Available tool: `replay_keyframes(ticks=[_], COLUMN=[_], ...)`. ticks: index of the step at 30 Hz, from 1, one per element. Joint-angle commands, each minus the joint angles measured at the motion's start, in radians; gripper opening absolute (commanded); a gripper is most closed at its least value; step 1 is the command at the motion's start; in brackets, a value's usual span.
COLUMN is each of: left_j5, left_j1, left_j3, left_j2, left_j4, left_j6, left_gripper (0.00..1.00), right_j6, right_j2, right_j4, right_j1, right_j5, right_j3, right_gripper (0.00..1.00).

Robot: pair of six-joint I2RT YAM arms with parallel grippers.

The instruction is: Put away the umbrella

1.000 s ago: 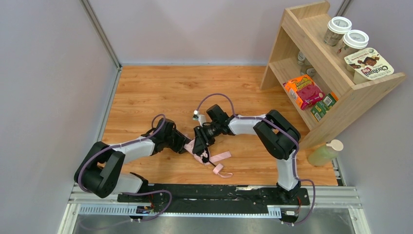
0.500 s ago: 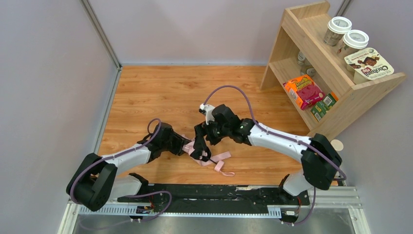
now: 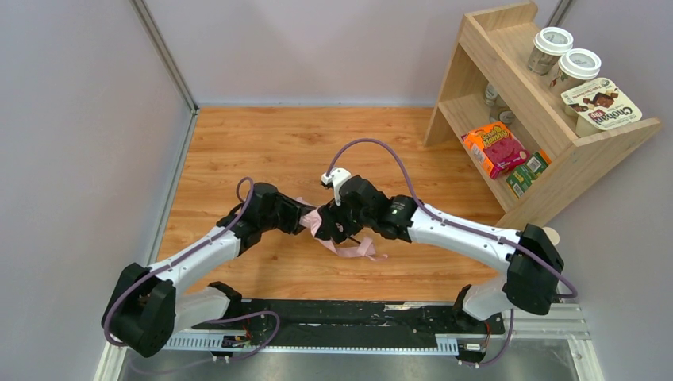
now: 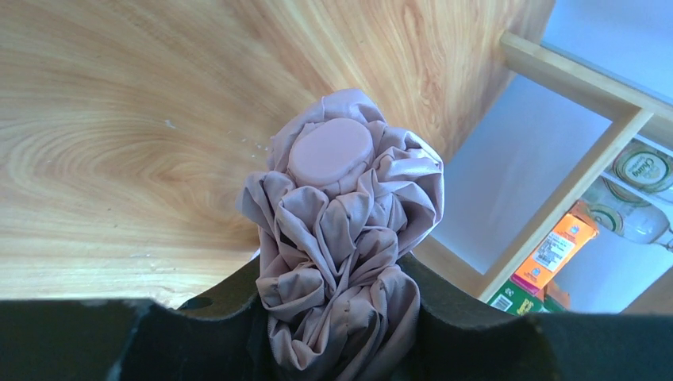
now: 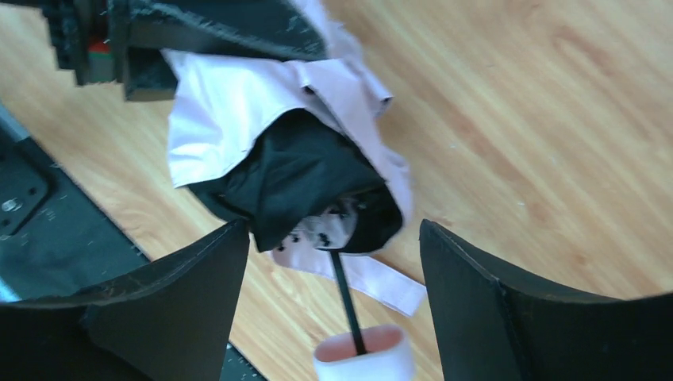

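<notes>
One umbrella [image 4: 341, 214] in left gripper [image 4: 333, 298]

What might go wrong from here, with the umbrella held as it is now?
1. Only the left jaws grip the umbrella, and they grip bunched, loose fabric, so the cloth may slip out.
2. The right jaws stand open around its dark end. If they close there, they may catch only fabric or the thin black shaft.
3. The strap hangs loose by the table and may snag during a move.
</notes>
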Motion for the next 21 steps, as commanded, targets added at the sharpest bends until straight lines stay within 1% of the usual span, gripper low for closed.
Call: replay_keyframes(ticks=[1,3,5,7,11,15,16,19,21], left_j5=[-0.021,-0.021,-0.004,0.005,0.023,0.017,0.008,-0.036,-0.046], left_j1=[0.001,0.003,0.009,0.012,0.022,0.026,0.024,0.026,0.026], left_j3=[0.04,0.037,0.04,0.07,0.124,0.178,0.192,0.273,0.302], left_j2=[-0.055,-0.058,-0.054,-0.051,-0.048,-0.06,-0.061,-0.069,-0.064], left_j4=[-0.035,-0.004,0.036,0.034,0.036,-0.01,-0.022,-0.133,-0.177], left_j6=[-0.061,-0.093,-0.129,-0.152,-0.195,-0.244,-0.245,-0.23,-0.222], left_gripper=[0.0,0.0,0.0,0.0,0.0,0.0,0.0,0.0,0.0], right_j6=[-0.059,-0.05,-0.039,-0.033,-0.024,-0.013,-0.011,-0.036,-0.06], right_j2=[-0.047,-0.065,-0.088,-0.117,-0.167,-0.148,-0.133,-0.073,-0.024], right_j4=[-0.053,-0.048,-0.007,0.047,0.134,0.231,0.248,0.279,0.259], right_j1=[0.089,0.171,0.254,0.284,0.308,0.315,0.32,0.334,0.334], right_j5=[0.3,0.416,0.527,0.576,0.592,0.7,0.74,0.88,0.955], right_j3=[0.047,0.028,-0.013,-0.062,-0.113,-0.156,-0.153,-0.099,-0.032], right_gripper=[0.81,0.84,0.87,0.88,0.88,0.87,0.87,0.87,0.86])
